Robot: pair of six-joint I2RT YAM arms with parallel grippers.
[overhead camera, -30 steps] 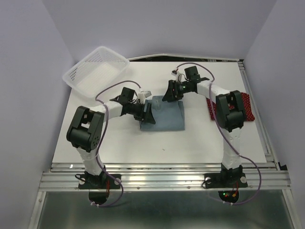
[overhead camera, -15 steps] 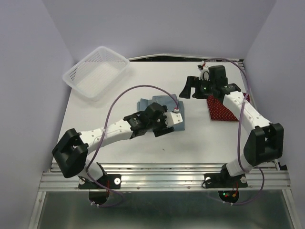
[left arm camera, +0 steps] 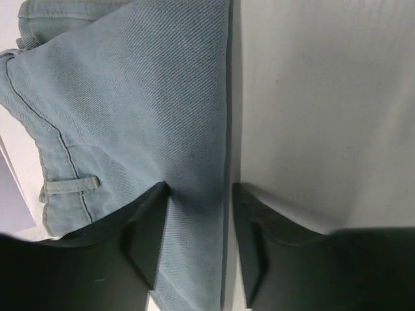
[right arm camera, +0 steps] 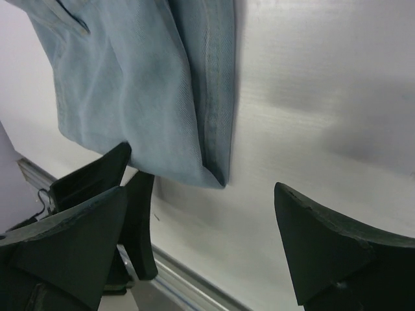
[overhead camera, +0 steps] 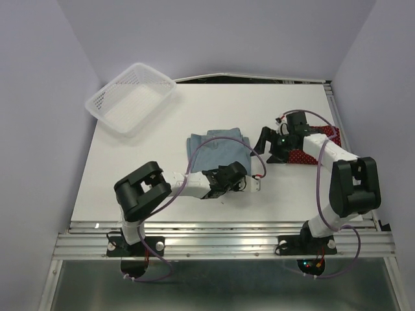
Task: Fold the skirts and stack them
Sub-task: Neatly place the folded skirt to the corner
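Movement in the last second belongs to the arms alone; the white plastic mesh basket (overhead camera: 130, 100) at the far left of the white counter (overhead camera: 142, 149) has not shifted. The left arm (overhead camera: 188, 184), which had reached in at the left edge of the light blue denim skirt (overhead camera: 217, 149), has swung round to its near right corner. Its jaws are part open and sit astride the skirt's near fold edge, one finger over cloth and the other over bare counter, pinching nothing. The right arm (overhead camera: 324, 146) has left the skirt's far edge and come in between the two garments, jaws spread wide and empty, pointed at the denim's near corner. The denim fold is probably being squared up rather than begun, and the stacking is not yet done.

The denim lies mid-counter as a compact, flat rectangle with a clean doubled edge on its right. A belt loop and a seam show in the left wrist view; no buttons are visible. The dark red skirt with tiny white dots (overhead camera: 303, 157) lies to the right near the counter's edge, partly under the right arm and apart from the denim.
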